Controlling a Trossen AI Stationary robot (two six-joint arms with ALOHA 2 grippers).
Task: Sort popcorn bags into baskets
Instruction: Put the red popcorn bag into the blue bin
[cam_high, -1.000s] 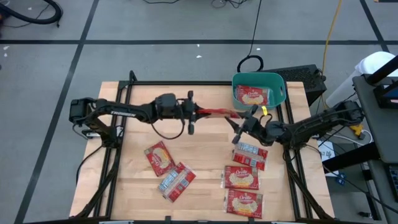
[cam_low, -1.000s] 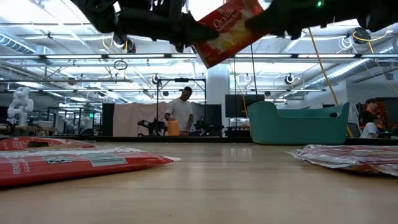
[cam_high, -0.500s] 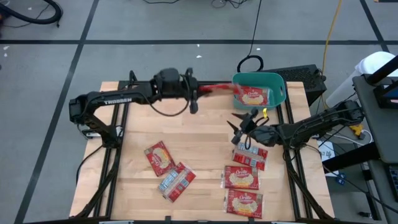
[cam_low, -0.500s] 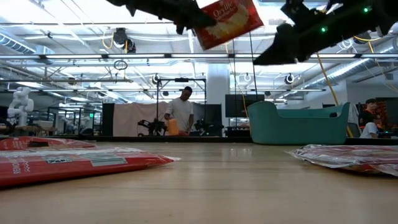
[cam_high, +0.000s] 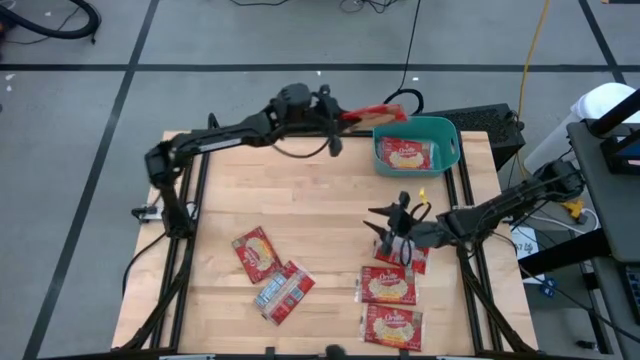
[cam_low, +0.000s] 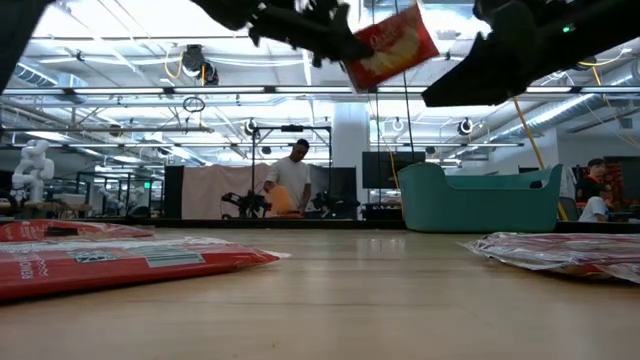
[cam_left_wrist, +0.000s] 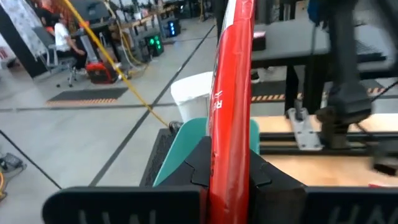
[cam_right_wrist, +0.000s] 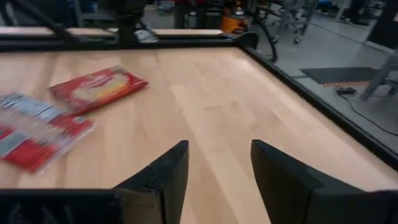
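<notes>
My left gripper (cam_high: 345, 115) is shut on a red popcorn bag (cam_high: 376, 109), high above the table's far edge and just left of the teal basket (cam_high: 416, 144). One packet (cam_high: 404, 155) lies flat inside the basket. In the low view the held bag (cam_low: 392, 45) hangs high, tilted. My right gripper (cam_high: 387, 226) stands open above the table's right side, right by a packet (cam_high: 412, 257) that lies flat; its wrist view shows nothing between the fingers (cam_right_wrist: 219, 168). Several more packets lie flat on the wood (cam_high: 255, 253) (cam_high: 285, 292) (cam_high: 388, 285) (cam_high: 392, 325). My left gripper pinches the bag's near end (cam_left_wrist: 229, 167) between its two fingers (cam_left_wrist: 198, 171). It comes about level from the table's left. The bag stands on edge and sticks out past the fingers toward the basket (cam_left_wrist: 180, 155), lifted clear of everything.
A black frame rail (cam_high: 300, 133) runs round the wooden table. The wood between the basket and the lying packets (cam_high: 300, 200) is bare. Beyond the far edge, people and equipment show in the room (cam_low: 292, 180). Two packets (cam_right_wrist: 99, 87) (cam_right_wrist: 37, 134) lie ahead of my right gripper.
My left gripper has carried the bag up, toward the table's far edge and rightward to the basket's left side; the bag stays clear of the table. My right gripper has moved toward the near edge and sunk over the packets on the right, tipping toward level.
</notes>
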